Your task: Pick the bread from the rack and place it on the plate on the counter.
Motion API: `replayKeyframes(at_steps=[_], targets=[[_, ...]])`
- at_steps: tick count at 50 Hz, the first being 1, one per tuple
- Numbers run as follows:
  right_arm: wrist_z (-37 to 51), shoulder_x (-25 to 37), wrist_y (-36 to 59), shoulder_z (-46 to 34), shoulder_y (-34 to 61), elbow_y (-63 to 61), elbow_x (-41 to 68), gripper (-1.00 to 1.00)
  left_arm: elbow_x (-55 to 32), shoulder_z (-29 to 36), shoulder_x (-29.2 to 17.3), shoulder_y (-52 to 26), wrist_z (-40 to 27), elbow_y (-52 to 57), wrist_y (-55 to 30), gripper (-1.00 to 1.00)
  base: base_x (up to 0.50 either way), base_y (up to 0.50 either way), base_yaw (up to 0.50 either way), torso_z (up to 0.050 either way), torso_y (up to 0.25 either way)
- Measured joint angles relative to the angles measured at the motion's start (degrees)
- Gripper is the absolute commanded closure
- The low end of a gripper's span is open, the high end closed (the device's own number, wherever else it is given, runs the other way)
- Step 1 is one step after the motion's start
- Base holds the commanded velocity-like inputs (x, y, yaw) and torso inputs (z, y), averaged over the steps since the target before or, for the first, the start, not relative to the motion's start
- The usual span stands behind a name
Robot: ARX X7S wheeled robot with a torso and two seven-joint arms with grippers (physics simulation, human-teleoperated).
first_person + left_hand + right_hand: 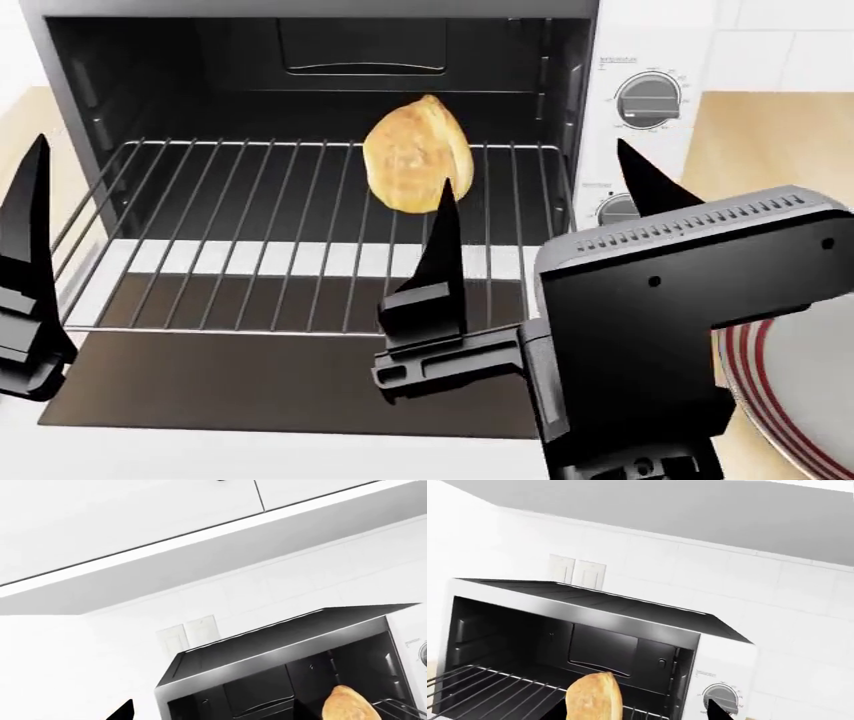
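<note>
A white-tiled kitchen wall backs an open toaster oven (334,150) on the table (774,130). The right end effector (534,215) hovers spread open before the bread (418,153), which sits on the pulled-out rack (240,240). The plate (801,390) lies beside it. The left end effector (27,260) is only partly visible; I cannot tell its state.

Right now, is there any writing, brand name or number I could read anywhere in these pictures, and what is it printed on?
Nothing is legible.
Small grey print above the upper dial on the oven's white control panel: too small and blurred to read.
The bread, rack and plate carry no writing.
</note>
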Motion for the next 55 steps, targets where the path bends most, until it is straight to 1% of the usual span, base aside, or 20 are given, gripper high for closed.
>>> replayKeyframes(at_steps=[19,39,55], targets=[[-6.9,-2.33,-2.33,-3.86,0.08,5.4,-2.43,-1.0,1.74,1.18,-0.89,1.64,0.32,0.39,0.66,-1.0,0.0,0.0,0.0,0.0,0.0],[-12.45,-2.57,-4.38,-4.57,1.13,11.86,-3.43,-1.0,0.15,3.22,-1.11,0.08,-0.67,0.27,0.48,-1.0,0.0,0.0,0.0,0.0,0.0],[-16.9,-3.29,-4.28,-6.28,3.62,17.6,-3.89,-1.0,-0.61,4.53,-1.27,-1.06,-1.02,0.02,0.42,-1.0,0.0,0.0,0.0,0.0,0.0]])
